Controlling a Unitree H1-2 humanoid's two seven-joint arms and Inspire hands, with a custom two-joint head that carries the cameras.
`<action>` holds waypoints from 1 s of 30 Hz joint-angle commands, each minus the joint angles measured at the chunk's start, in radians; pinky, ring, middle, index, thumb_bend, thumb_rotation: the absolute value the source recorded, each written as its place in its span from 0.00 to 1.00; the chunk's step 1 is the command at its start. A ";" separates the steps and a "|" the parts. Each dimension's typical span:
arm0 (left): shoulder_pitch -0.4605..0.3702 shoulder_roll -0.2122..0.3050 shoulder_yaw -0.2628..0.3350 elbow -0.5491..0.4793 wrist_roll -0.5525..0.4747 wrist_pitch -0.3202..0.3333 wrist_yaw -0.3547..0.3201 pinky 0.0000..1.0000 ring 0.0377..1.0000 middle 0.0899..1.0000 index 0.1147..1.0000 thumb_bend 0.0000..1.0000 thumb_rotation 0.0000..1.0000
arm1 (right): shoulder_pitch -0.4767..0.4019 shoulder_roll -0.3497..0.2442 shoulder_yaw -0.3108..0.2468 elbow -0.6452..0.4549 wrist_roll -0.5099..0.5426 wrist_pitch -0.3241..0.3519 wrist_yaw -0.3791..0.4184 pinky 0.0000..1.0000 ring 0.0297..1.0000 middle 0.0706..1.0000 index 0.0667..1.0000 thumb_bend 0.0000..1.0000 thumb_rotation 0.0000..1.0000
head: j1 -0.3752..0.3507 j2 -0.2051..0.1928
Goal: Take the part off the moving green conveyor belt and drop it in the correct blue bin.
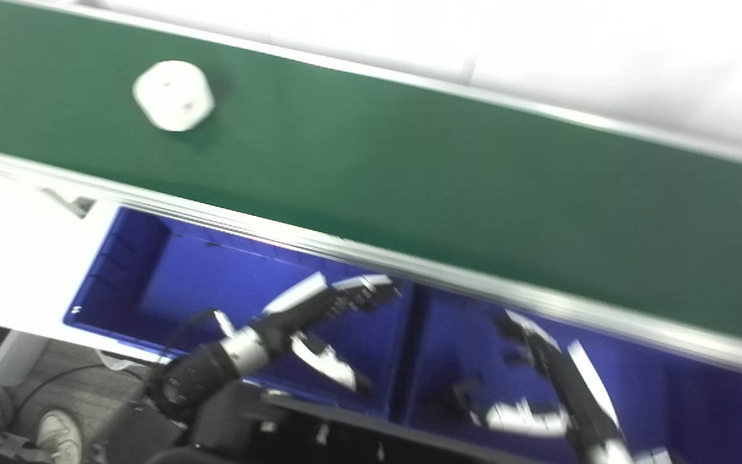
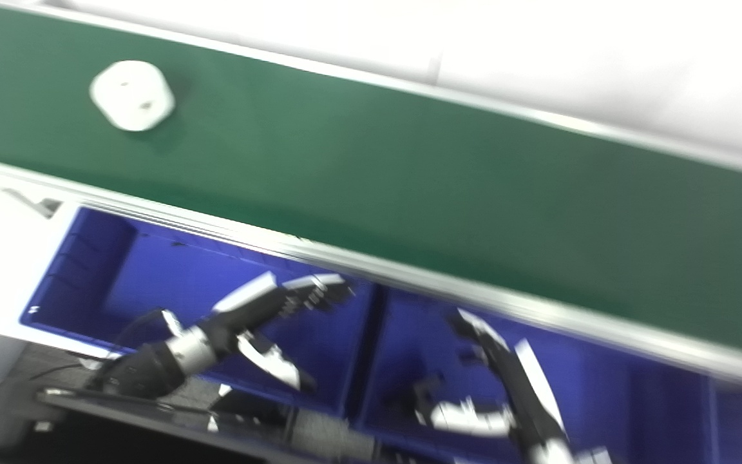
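A white, roughly cylindrical part [image 1: 173,95] lies on the green conveyor belt [image 1: 409,167] at its upper left; it also shows in the right eye view [image 2: 132,95]. My left hand [image 1: 319,325] is open and empty, hovering over the left blue bin [image 1: 171,277], well below the belt. My right hand [image 1: 538,380] is open and empty over the right blue bin [image 1: 667,393]. Both hands are far from the part. The picture is blurred.
The belt's silver front rail [image 1: 371,254] runs between the bins and the belt. A white table edge [image 1: 17,258] lies left of the bins. A shoe [image 1: 58,435] and floor cables show at the bottom left.
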 commanded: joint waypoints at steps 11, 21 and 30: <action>-0.018 0.002 0.002 0.082 0.006 -0.103 0.024 0.86 0.90 0.89 0.89 0.95 0.29 | -0.010 0.008 0.007 0.074 -0.008 -0.141 -0.040 0.69 0.82 0.82 0.81 0.93 0.22 | -0.031 -0.075; -0.027 -0.003 0.000 0.134 0.000 -0.135 0.027 0.84 0.89 0.89 0.88 0.96 0.28 | -0.014 0.010 0.009 0.114 -0.013 -0.163 -0.046 0.69 0.82 0.81 0.80 0.95 0.23 | -0.072 -0.148; -0.043 -0.012 -0.004 0.189 -0.015 -0.173 0.028 0.83 0.87 0.88 0.86 0.95 0.25 | -0.022 0.016 0.008 0.155 -0.024 -0.200 -0.071 0.64 0.78 0.78 0.78 0.96 0.21 | -0.059 -0.211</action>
